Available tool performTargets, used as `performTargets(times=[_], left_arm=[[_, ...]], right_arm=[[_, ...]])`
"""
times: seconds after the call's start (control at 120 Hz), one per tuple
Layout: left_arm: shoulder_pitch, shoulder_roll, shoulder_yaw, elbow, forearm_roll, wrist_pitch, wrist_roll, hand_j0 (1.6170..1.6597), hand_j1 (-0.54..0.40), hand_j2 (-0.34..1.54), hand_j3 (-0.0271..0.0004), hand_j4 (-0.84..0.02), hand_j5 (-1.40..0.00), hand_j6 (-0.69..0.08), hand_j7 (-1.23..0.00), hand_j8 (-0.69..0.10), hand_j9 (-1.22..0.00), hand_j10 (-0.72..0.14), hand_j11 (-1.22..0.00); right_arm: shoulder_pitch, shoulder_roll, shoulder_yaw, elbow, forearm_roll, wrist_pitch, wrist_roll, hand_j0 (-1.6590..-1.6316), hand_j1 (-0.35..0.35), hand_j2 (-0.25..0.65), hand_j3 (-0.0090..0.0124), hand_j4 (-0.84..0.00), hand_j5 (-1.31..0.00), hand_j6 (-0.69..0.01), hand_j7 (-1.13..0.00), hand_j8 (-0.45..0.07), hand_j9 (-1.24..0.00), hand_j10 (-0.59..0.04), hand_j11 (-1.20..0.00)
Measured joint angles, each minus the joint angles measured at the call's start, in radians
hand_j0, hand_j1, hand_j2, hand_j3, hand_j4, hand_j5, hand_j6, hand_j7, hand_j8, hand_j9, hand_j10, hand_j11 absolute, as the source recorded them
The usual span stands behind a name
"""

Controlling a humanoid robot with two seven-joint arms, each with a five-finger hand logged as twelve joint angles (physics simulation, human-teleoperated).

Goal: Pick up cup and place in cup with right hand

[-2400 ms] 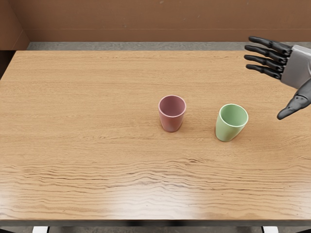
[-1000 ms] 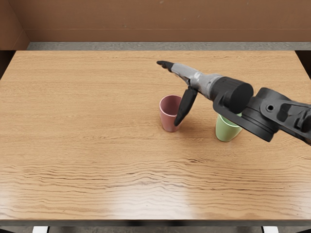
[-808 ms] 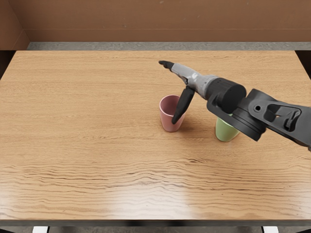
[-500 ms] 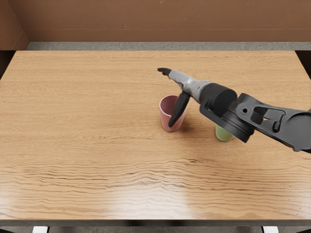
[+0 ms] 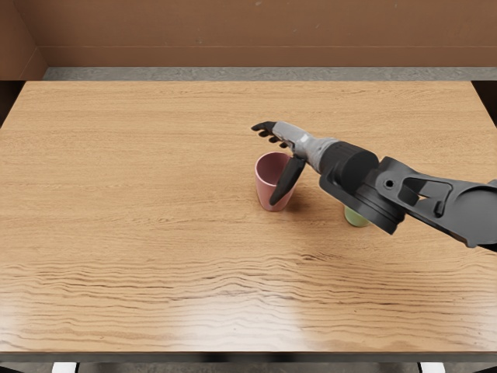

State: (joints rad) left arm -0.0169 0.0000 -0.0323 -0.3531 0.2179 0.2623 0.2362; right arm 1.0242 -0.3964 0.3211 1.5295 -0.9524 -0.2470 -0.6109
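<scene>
My right hand [image 5: 269, 161] reaches in from the right edge, its fingers spread behind the pink cup and its thumb slanting over that cup's right side. It holds nothing. The pink cup [image 5: 267, 181] stands upright on the table, partly covered by the thumb. Whether the thumb touches the cup, I cannot tell. Under the right forearm, only the lower part of the green cup [image 5: 355, 218] shows; its rim is hidden by the arm.
The wooden table [image 5: 140, 194] carries both cups. Its front edge runs along the bottom of the view, and a brown wall [image 5: 248, 31] rises beyond its back edge.
The right arm came in from the right and then moved slightly left and nearer the table front, now covering most of the green cup. Its fingers have fanned apart a little. The cups stayed put.
</scene>
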Motion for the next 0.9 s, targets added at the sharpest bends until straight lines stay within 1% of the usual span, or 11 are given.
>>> performTargets(times=[0.133, 0.358, 0.567, 0.9], left_arm=[[0.000, 0.000, 0.000, 0.000, 0.000, 0.000, 0.000, 1.6581, 0.349, 0.00, 0.0000, 0.000, 0.00, 0.000, 0.00, 0.000, 0.00, 0.000, 0.00], [0.000, 0.000, 0.000, 0.000, 0.000, 0.000, 0.000, 1.6581, 0.349, 0.00, 0.0000, 0.000, 0.00, 0.000, 0.00, 0.000, 0.00, 0.000, 0.00], [0.000, 0.000, 0.000, 0.000, 0.000, 0.000, 0.000, 1.6581, 0.349, 0.00, 0.0000, 0.000, 0.00, 0.000, 0.00, 0.000, 0.00, 0.000, 0.00], [0.000, 0.000, 0.000, 0.000, 0.000, 0.000, 0.000, 1.6581, 0.349, 0.00, 0.0000, 0.000, 0.00, 0.000, 0.00, 0.000, 0.00, 0.000, 0.00]], right_arm=[[-0.007, -0.004, -0.001, -0.001, 0.000, 0.000, 0.000, -1.6581, -0.168, -0.029, 0.0000, -0.153, -0.20, -0.154, -0.20, -0.153, -0.20, -0.152, -0.20], [-0.014, -0.005, -0.002, -0.001, 0.000, 0.001, 0.000, -1.6581, -0.111, -0.038, 0.0000, -0.200, -0.26, -0.201, -0.26, -0.200, -0.26, -0.200, -0.26], [-0.022, -0.007, -0.003, -0.001, 0.000, 0.002, 0.000, -1.6581, -0.077, -0.044, 0.0000, -0.229, -0.30, -0.230, -0.30, -0.229, -0.30, -0.229, -0.30], [-0.016, -0.015, -0.008, 0.000, 0.002, 0.007, 0.000, -1.6581, -0.023, -0.053, 0.0000, -0.274, -0.35, -0.275, -0.35, -0.274, -0.35, -0.273, -0.35]])
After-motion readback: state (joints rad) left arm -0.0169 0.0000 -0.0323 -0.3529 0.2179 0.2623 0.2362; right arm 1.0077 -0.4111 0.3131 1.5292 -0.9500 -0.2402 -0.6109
